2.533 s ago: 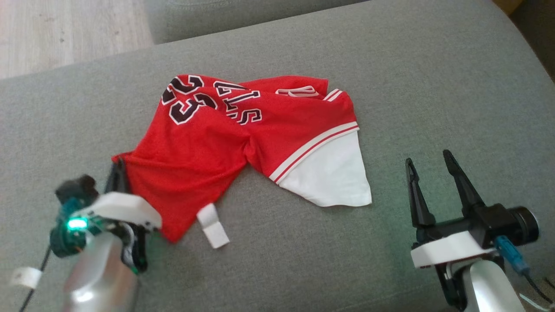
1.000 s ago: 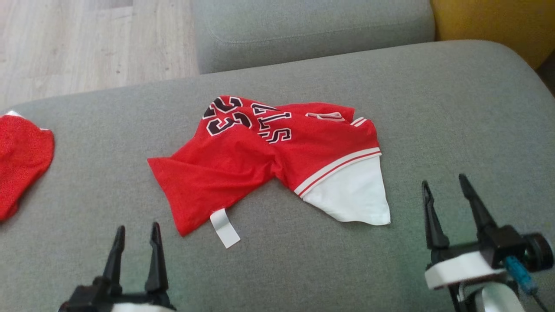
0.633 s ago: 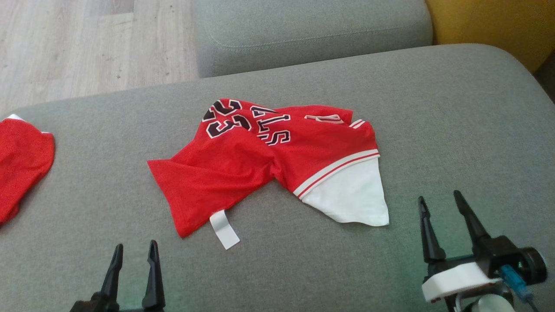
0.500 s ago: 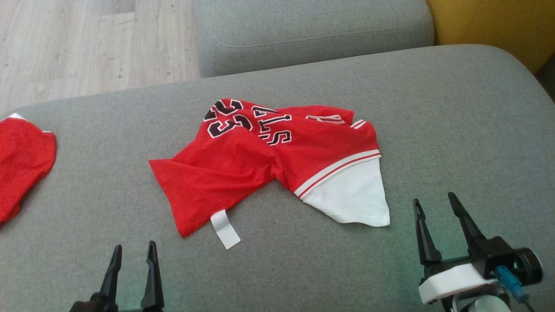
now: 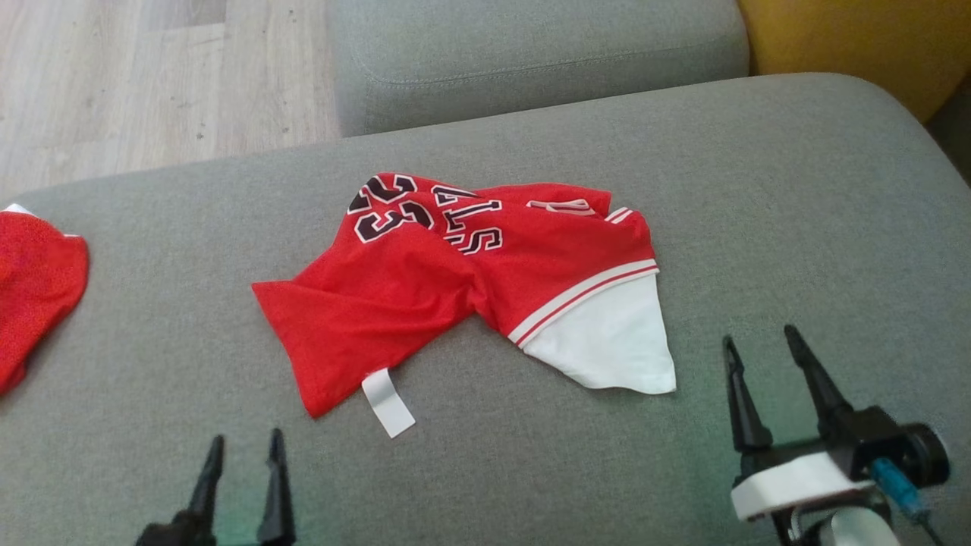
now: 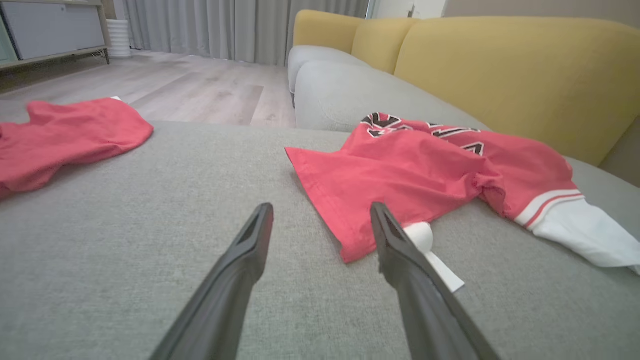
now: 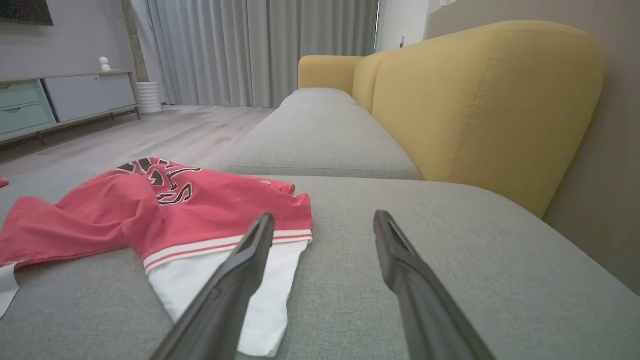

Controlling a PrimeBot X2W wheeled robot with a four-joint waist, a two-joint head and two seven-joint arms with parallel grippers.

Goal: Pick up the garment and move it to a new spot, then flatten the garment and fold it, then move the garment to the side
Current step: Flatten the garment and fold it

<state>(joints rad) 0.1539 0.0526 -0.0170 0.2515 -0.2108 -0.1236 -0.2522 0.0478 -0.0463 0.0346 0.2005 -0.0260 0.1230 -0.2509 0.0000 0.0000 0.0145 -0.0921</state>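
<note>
Now: jersey crosswise on the seat.
Your left gripper, wide, is nearest its hem; right gripper wide too.

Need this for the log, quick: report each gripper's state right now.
Left gripper: open, holding nothing, clear of the jersey.
Right gripper: open, holding nothing.

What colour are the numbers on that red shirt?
The numbers are black, outlined white; head view shows them best.
</note>
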